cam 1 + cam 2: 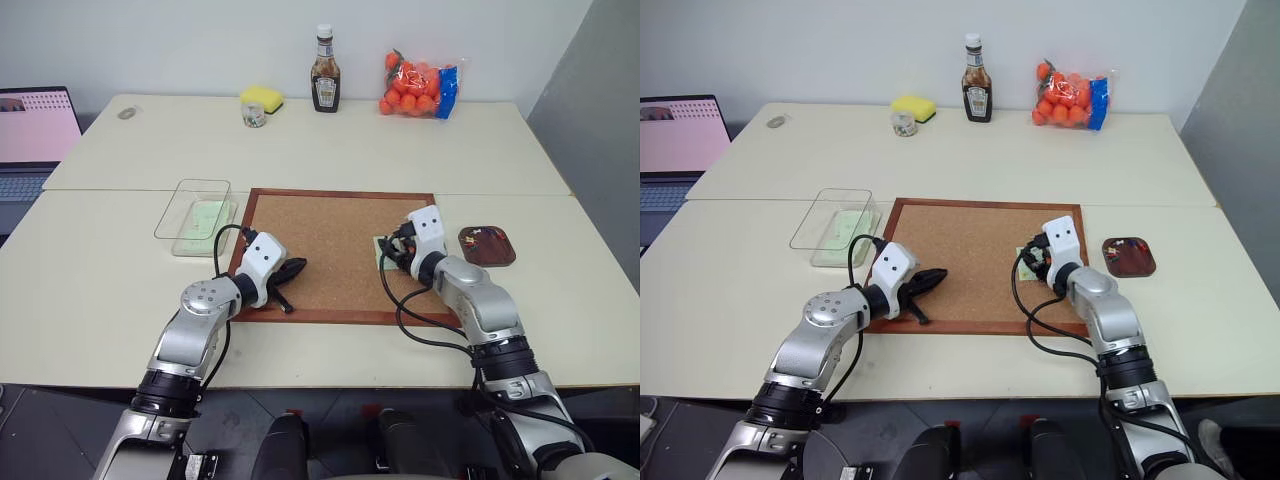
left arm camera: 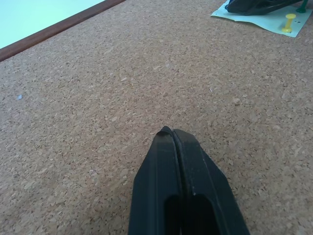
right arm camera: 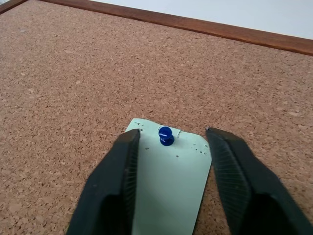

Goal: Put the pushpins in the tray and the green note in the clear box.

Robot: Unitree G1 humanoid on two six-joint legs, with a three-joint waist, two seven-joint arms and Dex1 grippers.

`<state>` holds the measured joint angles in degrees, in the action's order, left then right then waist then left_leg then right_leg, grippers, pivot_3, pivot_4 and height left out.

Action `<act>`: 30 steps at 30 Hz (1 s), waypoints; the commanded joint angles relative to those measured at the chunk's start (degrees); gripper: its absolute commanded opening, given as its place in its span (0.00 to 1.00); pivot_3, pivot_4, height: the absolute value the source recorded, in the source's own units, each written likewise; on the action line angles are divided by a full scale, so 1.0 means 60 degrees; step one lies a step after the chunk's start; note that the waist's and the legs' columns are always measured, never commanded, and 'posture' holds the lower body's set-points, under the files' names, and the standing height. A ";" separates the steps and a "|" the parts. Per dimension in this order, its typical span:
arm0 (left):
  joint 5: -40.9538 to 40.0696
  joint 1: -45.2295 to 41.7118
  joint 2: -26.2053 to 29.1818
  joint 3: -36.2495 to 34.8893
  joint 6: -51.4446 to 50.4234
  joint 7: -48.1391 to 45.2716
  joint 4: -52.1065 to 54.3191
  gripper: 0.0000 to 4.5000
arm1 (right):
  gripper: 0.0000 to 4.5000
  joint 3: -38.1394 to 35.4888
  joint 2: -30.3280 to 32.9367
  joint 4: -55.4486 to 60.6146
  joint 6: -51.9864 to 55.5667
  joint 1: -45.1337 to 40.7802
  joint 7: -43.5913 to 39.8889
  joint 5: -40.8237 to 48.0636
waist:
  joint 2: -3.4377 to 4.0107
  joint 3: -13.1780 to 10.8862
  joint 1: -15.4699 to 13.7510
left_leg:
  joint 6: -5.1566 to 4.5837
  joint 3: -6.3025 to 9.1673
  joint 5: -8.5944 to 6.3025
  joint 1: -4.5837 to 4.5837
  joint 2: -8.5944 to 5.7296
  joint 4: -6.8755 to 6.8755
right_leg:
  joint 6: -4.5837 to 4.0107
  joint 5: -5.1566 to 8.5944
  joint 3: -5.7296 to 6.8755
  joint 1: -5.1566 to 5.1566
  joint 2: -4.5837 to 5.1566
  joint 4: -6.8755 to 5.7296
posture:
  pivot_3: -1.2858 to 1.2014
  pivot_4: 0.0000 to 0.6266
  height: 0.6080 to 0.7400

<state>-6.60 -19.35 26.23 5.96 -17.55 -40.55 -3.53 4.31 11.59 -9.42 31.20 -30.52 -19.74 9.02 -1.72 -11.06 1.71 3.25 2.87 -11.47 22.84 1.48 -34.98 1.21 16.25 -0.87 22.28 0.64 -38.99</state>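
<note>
Right end effector (image 3: 168, 147) sits released, fingers straddling the blue pushpin (image 3: 165, 135) stuck in the green note (image 3: 168, 181) on the corkboard (image 1: 335, 245). Left end effector (image 2: 172, 132) is clenched empty over the cork. Tray (image 1: 487, 246) sits just right of the board, clear box (image 1: 197, 215) left.

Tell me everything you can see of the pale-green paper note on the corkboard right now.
The pale-green paper note is a thin rectangular slip lying flat on the cork surface of the wood-framed corkboard, near its right edge. Small pinholes speckle its top margin. A blue pushpin stands in it near the top edge; a yellow pushpin stands in another corner. The right gripper is over it, its two black fingers apart on either side of the blue pin, not yet closed on it.
</note>
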 commanded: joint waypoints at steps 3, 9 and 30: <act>0.0045 0.0244 -0.0056 0.0313 -0.0248 -0.0145 0.0098 0.00 | 0.18 0.0056 -0.0064 0.0175 -0.0269 -0.0208 -0.0126 -0.0096 | 0.0000 0.0000 0.0000 | 0.0000 0.0000 0.0000 0.0000 0.0000 0.0000 | 0.0000 0.0000 0.0001 0.0000 0.0000 0.0000 | 0.52 0.24 1.00; 0.0065 0.0367 -0.0058 0.0348 -0.0251 -0.0142 0.0134 0.00 | 0.02 -0.0067 -0.0063 0.0384 -0.0290 -0.0226 -0.0145 -0.0135 | 0.0000 0.0000 -0.0001 | 0.0000 0.0000 0.0000 0.0000 0.0001 0.0000 | 0.0000 0.0000 0.0000 0.0000 0.0000 0.0000 | 0.52 0.24 1.00; 0.0148 0.0542 -0.0052 0.0502 -0.0126 -0.0198 0.0075 0.00 | 0.02 -0.0495 -0.0154 0.1870 -0.0814 0.0457 -0.0077 0.0113 | 0.0005 0.0003 -0.0002 | 0.0000 0.0000 0.0000 -0.0001 0.0003 0.0001 | 0.0001 0.0001 -0.0001 -0.0001 0.0001 0.0002 | 0.52 0.24 1.00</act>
<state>-6.53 -17.93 26.17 6.46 -17.15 -40.59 -2.04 3.18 10.35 -2.11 27.38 -27.79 -20.26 8.41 -1.69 -11.04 1.70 3.25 2.87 -11.47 22.84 1.49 -34.97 1.22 16.26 -0.88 22.28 0.65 -38.98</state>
